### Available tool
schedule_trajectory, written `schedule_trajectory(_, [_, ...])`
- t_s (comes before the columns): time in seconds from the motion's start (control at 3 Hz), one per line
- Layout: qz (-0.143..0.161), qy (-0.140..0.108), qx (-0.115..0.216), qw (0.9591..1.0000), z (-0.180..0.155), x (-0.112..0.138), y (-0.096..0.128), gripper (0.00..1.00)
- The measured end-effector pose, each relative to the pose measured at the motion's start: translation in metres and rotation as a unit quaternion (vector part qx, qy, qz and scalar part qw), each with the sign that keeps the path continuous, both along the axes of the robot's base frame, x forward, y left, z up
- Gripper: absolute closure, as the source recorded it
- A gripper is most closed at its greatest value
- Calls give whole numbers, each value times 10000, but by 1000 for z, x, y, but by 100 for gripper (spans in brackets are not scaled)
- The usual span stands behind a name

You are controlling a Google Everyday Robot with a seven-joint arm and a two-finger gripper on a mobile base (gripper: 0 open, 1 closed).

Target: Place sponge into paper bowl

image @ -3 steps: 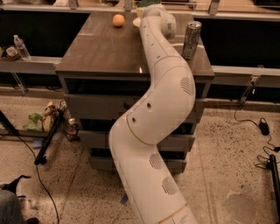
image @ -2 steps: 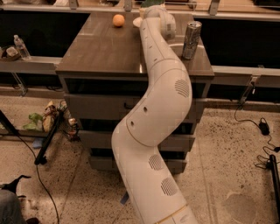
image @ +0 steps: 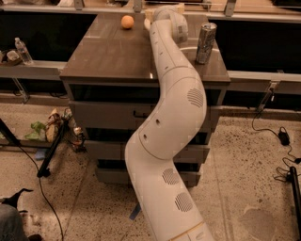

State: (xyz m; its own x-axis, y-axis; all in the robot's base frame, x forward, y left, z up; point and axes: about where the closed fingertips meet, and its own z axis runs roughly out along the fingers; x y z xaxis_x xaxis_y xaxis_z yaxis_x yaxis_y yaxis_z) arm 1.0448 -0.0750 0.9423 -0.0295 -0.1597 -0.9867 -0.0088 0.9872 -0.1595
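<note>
White arm (image: 174, 108) fills the middle of your frame, and its far end is on the move. Against a second ago, the wrist sits a shade closer to the top edge and the elbow bulges slightly further right.

Your gripper (image: 163, 11) is at top centre, over the back of the brown cabinet top (image: 108, 52) and turned away from the camera. It is open now.

Your fingers have opened, and the green thing at them has dropped out of view. The orange fruit (image: 127, 21) holds its spot up and left of the wrist, and the silver can (image: 205, 42) stands upright to the right.

Watch the pale arc peeking out between arm and can. That reads as glare on the glossy cabinet top.

The sponge you cannot pick out for certain. The pale scrap (image: 147, 22) just left of the wrist is the bowl's edge, right beside the gripper.

So what does the small shift mean? My read is that you're at the release stage at the back of the top, with the carry to the bowl done. The bowl lies at the top of the frame, just left of the wrist — mind that can on the swing.
</note>
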Motion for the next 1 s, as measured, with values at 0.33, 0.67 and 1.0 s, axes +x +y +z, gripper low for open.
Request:
schedule_trajectory(0.33, [96, -30, -67, 9999, 1, 1, 6, 0])
schedule_trajectory(0.67, [153, -71, -94, 9998, 6, 1, 8, 0])
schedule_trajectory(1.0, [261, -50, -329, 9991, 34, -10, -1, 0])
